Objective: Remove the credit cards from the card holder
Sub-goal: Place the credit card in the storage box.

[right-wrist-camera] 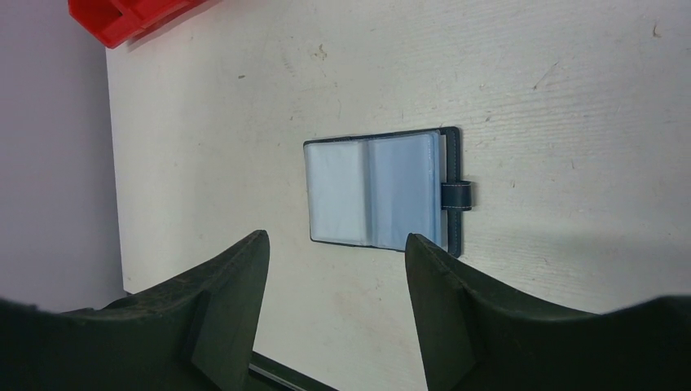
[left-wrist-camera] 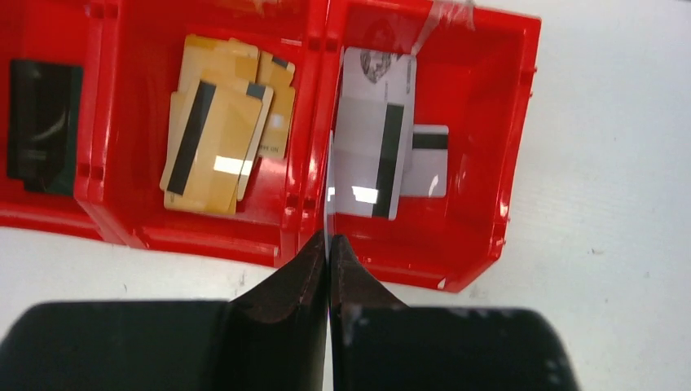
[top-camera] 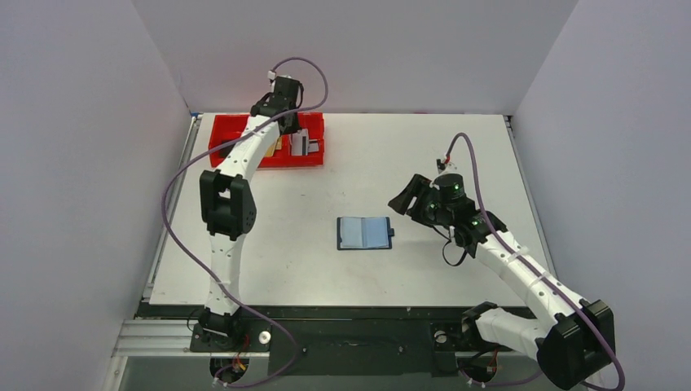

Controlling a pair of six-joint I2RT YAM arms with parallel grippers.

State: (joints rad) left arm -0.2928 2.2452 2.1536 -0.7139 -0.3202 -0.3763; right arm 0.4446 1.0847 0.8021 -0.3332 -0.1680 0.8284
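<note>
The card holder (top-camera: 364, 233) lies open and flat mid-table, blue-grey pockets up, its strap tab on the right (right-wrist-camera: 379, 189). My right gripper (right-wrist-camera: 336, 238) hovers open just right of it, nothing between its fingers. My left gripper (left-wrist-camera: 328, 240) is over the red tray's (left-wrist-camera: 489, 163) near wall, shut on a thin pale credit card (left-wrist-camera: 328, 179) seen edge-on along the divider between the middle and right compartments. In the tray lie tan-gold cards (left-wrist-camera: 216, 138) in the middle compartment, silvery-grey cards (left-wrist-camera: 375, 138) in the right one and a black card (left-wrist-camera: 41, 126) in the left one.
The red tray (top-camera: 224, 155) stands at the table's back left. Grey walls close in the left, right and back sides. A black rail runs along the near edge by the arm bases.
</note>
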